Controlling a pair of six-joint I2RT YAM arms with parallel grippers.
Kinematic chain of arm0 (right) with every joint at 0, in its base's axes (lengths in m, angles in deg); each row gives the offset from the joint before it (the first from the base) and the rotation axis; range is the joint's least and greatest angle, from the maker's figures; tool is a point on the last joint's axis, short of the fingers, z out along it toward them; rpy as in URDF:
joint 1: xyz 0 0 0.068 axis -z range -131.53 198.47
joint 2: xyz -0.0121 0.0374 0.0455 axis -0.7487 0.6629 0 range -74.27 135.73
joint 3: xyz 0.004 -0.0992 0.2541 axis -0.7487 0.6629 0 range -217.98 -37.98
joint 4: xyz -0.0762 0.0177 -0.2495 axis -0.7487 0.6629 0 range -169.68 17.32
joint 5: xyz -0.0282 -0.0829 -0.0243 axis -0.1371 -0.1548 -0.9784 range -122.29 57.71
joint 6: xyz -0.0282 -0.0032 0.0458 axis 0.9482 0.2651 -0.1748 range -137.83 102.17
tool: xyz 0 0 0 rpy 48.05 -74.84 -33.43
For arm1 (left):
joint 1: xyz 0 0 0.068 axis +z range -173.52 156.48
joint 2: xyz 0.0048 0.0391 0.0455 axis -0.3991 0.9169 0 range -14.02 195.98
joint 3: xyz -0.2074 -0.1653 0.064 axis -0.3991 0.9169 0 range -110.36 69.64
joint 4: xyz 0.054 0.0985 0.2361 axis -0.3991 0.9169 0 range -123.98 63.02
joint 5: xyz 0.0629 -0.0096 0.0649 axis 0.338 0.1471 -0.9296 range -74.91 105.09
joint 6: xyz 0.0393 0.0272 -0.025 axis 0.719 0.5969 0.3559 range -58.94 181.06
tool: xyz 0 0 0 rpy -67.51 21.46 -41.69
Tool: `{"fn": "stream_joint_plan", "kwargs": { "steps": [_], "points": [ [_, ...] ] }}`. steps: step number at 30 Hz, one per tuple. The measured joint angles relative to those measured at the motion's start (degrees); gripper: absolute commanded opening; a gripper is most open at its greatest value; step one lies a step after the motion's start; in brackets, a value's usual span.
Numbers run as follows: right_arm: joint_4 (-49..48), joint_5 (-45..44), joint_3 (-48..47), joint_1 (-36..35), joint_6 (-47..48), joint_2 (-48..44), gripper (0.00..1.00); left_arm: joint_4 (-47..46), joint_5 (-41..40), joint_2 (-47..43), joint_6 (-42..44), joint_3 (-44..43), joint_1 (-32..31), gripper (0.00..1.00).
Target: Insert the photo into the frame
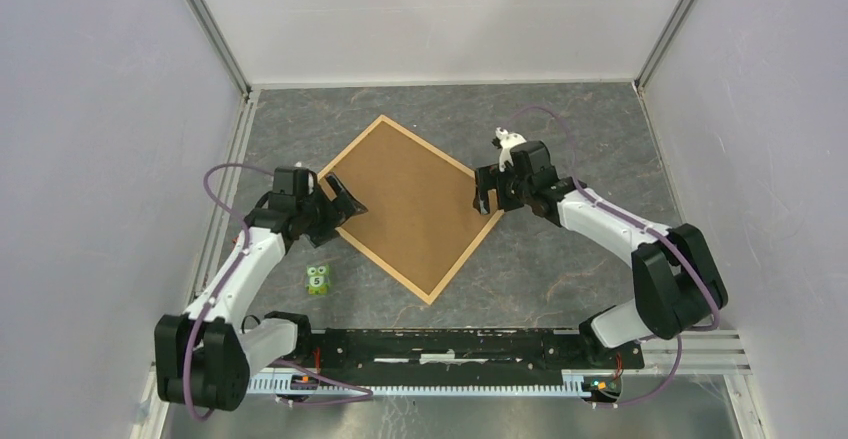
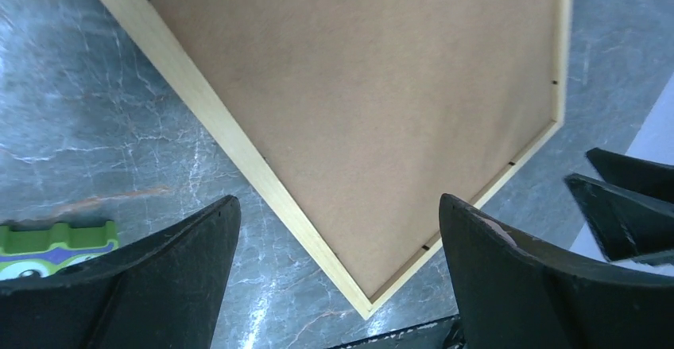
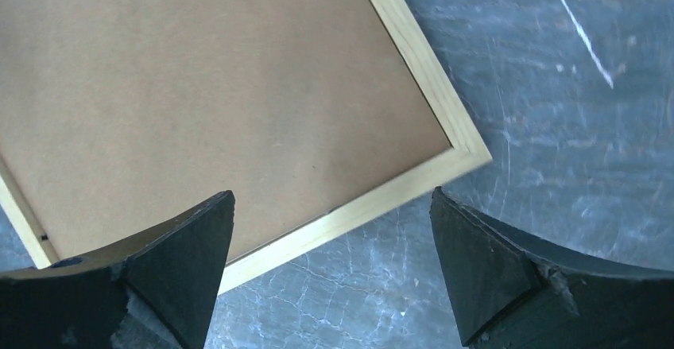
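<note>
Here, thin pale-wood frame (image 3: 417,51) — matte brown board (image 1: 410,204) inside, marbled grey table (image 1: 560,119).

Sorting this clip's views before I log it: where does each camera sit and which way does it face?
Top external: high behind the left arm and right arm, looking down on the table and frame.
Left wrist: on the left arm, looking down between its open jaws at one frame corner; green toy at left.
Right wrist: on the right arm, looking down between its open jaws at the adjacent frame corner.
Shared: all three show the frame with the brown board inside.
</note>
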Motion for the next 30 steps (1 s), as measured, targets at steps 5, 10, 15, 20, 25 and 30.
{"fn": "stream_joint_plan", "kwargs": {
  "steps": [5,10,15,20,25,30],
  "points": [
    [-0.5,-4.7,5.9,-0.6,-8.5,-3.0,0.98,5.3,-1.7,-5.4,3.7,-6.2,0.0,1.00],
    [0.5,-11.2,10.3,-5.1,-19.3,-3.8,0.98,7.9,-2.1,-6.9,5.7,-12.9,0.0,1.00],
    [-2.9,-15.0,15.1,-8.0,-27.4,-5.1,0.90,7.9,2.1,-6.7,6.3,-15.7,-0.4,1.00],
    [-8.5,-19.4,18.0,-9.7,-33.4,-5.6,0.88,8.0,5.7,-5.2,8.7,-18.4,-1.9,1.00],
    [-8.4,-26.8,16.2,-14.7,-38.7,-2.9,0.86,7.9,8.6,-1.3,11.7,-23.2,-4.0,1.00],
    [0.1,-34.7,10.2,-21.8,-45.7,2.0,0.66,7.4,10.0,2.9,12.6,-26.8,-6.8,1.00]
  ]
}}
